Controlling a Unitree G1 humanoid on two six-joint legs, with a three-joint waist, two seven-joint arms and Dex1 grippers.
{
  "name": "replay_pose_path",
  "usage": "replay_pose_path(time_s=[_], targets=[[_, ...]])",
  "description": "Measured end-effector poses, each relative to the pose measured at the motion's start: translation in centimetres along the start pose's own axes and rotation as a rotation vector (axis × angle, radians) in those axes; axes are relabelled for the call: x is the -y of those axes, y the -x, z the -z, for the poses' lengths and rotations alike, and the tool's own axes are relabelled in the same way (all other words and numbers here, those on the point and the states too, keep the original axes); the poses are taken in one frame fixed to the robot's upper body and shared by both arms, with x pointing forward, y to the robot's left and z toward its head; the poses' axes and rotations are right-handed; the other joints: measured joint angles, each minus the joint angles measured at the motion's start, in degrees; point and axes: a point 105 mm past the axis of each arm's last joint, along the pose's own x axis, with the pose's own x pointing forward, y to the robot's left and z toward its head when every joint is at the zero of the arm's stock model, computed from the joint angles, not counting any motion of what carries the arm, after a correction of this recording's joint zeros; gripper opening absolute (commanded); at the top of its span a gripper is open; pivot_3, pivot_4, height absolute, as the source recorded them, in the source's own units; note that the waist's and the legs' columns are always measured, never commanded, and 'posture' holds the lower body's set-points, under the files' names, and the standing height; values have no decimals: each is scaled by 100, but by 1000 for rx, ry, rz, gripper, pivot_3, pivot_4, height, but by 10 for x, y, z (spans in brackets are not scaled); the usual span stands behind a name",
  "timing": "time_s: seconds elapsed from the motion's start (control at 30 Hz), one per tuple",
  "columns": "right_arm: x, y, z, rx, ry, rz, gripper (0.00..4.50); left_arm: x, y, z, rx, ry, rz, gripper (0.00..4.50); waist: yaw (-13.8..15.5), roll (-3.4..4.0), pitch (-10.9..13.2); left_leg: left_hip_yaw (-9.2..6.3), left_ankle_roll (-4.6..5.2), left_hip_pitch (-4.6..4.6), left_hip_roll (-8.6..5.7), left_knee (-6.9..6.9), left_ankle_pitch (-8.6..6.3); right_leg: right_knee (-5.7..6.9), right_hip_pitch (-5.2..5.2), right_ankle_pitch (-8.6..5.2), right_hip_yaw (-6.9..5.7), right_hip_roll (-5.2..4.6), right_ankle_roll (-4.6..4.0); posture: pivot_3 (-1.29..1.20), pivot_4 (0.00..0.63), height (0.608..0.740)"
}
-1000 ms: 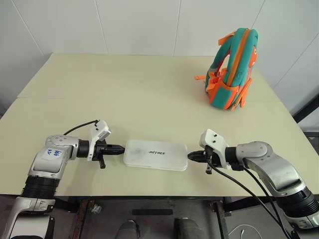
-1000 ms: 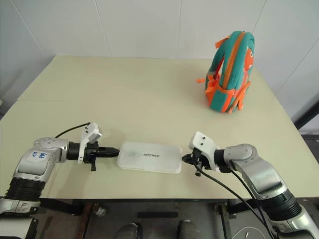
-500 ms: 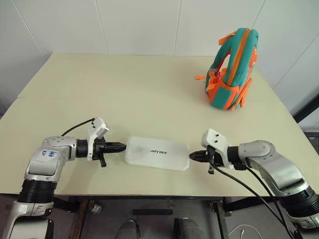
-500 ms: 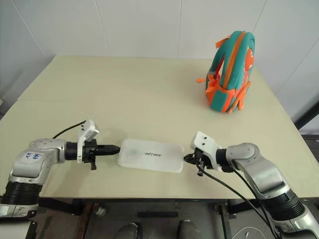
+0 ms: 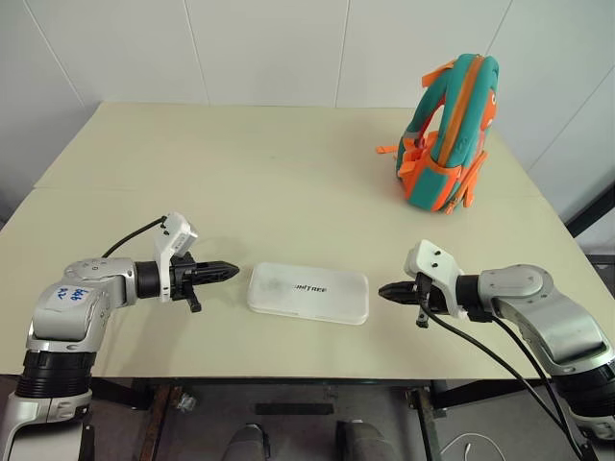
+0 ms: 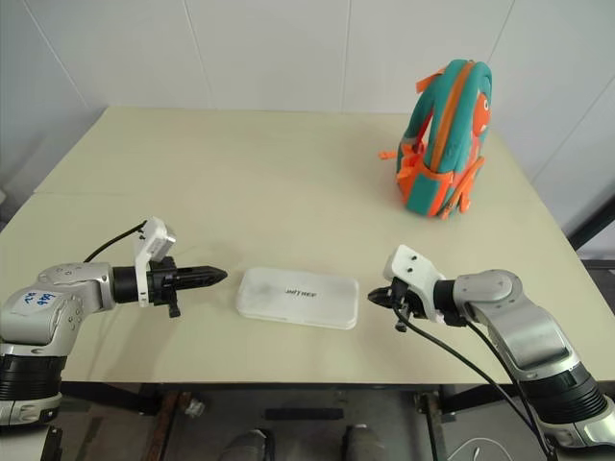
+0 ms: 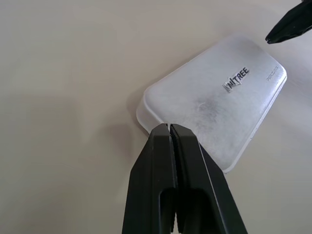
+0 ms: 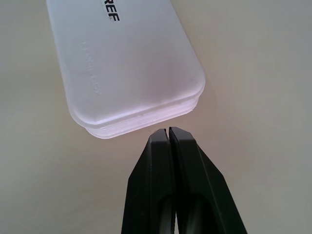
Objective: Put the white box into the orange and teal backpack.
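1. The left gripper [image 5: 229, 270] has its two black fingers pressed together, holding nothing. It points at one short end of the white box [image 5: 308, 293], just apart from it.
2. The right gripper [image 5: 386, 291] is likewise closed and empty, aimed at the opposite short end, also with a small gap.
3. With a pinched tip facing each end, the two arms have drawn back from the box between them.
4. The box lies flat near the front edge of the table [image 5: 240, 182]. It is frosted plastic, slim, with rounded corners and small dark lettering.
5. The orange and teal backpack [image 5: 447, 134] stands upright at the far right, well apart; soft fabric, orange webbing straps.
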Motion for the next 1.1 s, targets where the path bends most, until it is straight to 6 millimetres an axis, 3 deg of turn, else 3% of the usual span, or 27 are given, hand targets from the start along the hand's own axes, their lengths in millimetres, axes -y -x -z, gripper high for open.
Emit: replay_pose_path(time_s=[0.1,0.43,0.47,0.53,0.87,1.1], targets=[[2,0,1,-1,-2,4,0,-6,3,4,-29,66,-53,914,-1,0,0,-1,0,0,0,1,0,1,1,0,0,0,0,0,150,740],[12,3,4,-13,9,38,0,-13,19,0,-18,188,-71,4126,-6,0,0,-1,0,2,0,-1,0,1,0,0,-1,0,0,0,150,740],[12,3,5,-18,9,42,350,-15,22,0,-17,193,-76,4451,-3,0,0,0,0,2,0,-1,0,1,0,0,-1,0,0,0,150,740],[13,3,5,-20,5,43,877,-18,25,-1,-16,200,-86,4500,-2,0,0,0,0,2,-1,-1,0,0,0,0,0,0,-1,0,150,740],[15,8,-1,-1,-11,51,4472,-16,24,-3,3,219,-57,4500,-1,0,0,0,-1,2,-1,-2,0,0,0,-1,-1,-1,-1,0,150,740],[16,9,0,-9,-1,66,4472,-23,27,1,15,304,-47,4500,-3,0,0,0,-1,2,0,-2,0,0,-1,-1,-1,0,-1,0,150,740]])
